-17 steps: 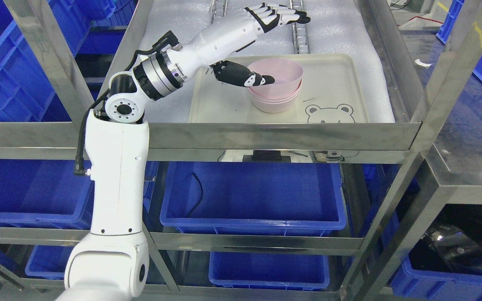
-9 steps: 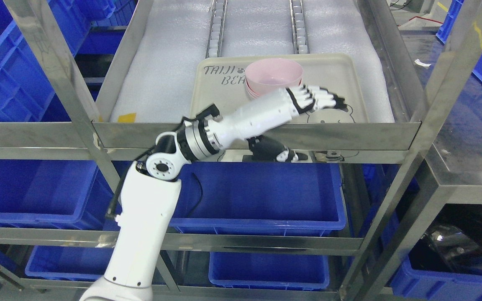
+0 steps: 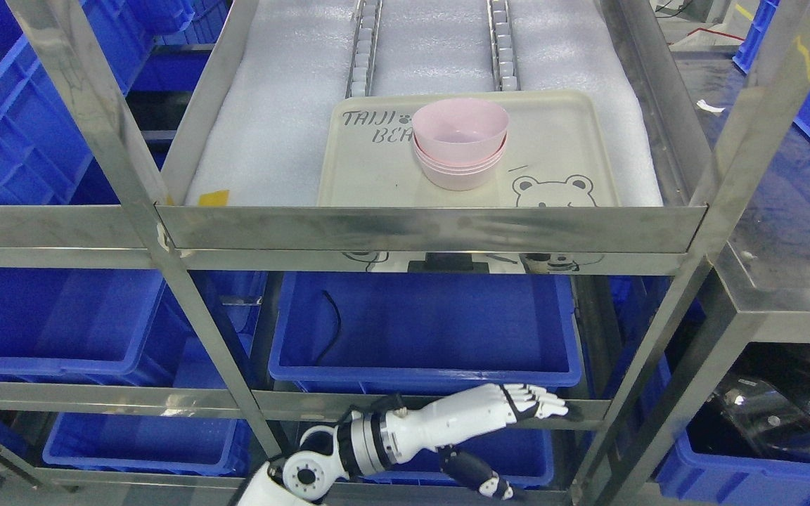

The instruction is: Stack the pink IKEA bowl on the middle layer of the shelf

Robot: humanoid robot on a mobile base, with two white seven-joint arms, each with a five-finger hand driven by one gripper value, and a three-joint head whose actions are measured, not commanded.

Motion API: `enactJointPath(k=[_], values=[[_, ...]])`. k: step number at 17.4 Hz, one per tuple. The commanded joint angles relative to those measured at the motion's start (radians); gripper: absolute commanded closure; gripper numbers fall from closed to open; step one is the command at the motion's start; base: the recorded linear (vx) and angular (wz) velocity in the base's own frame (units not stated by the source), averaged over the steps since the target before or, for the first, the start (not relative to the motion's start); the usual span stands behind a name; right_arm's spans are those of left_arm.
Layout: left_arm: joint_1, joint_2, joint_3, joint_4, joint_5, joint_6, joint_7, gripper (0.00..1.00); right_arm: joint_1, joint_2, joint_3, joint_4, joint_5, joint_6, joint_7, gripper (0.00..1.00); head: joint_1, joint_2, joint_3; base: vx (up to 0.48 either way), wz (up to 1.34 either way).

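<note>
Pink bowls (image 3: 460, 144) stacked on the tray; left hand (image 3: 517, 407) low and empty

The pink bowls sit nested one inside another, upright, on a cream tray (image 3: 567, 133) printed with a bear face; the tray lies on white foam padding (image 3: 285, 112) on the metal shelf (image 3: 433, 228), and the stack stands left of the tray's middle, just beside the printed lettering; the left hand shows near the bottom of the view, well below the tray level and in front of a blue bin (image 3: 422, 330), its fingers (image 3: 542, 404) stretched out flat and close together, the thumb hanging below, holding nothing; more blue bins fill the lower levels and the sides; the right arm does not show.
</note>
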Motion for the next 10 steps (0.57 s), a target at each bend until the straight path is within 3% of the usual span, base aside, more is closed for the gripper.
enactJointPath(k=[1,6,8,10], values=[[0.159,0.017,0.151,0.321,0.122,0.002,0.067,0.08,0.021,-0.017,0.000,-0.017,0.000,0.001,0.001,0.00,0.0000,0.000,0.000,0.000,0.00],[0.144,0.017,0.248,0.314,0.285,0.002,0.237,0.04,0.021,-0.017,0.000,-0.017,0.000,0.001,0.001,0.00,0.0000,0.000,0.000,0.000,0.00],[0.134,0.017,0.253,0.259,0.285,0.002,0.370,0.02,0.021,-0.017,0.000,-0.017,0.000,0.001,0.001,0.00,0.0000,0.000,0.000,0.000,0.00],[0.115,0.017,0.253,0.204,0.285,0.074,0.543,0.02,0.021,-0.017,0.000,-0.017,0.000,0.001,0.001,0.00,0.0000,0.000,0.000,0.000,0.00]])
